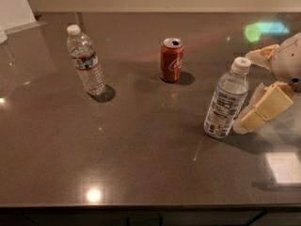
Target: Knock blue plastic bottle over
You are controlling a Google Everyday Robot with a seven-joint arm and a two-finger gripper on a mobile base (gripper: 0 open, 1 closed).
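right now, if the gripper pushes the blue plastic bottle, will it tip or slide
Likely tips if hit high: the blue plastic bottle stands tall on a narrow base. The glossy countertop may let it slide under a low push, and the gripper sits beside its upper half.
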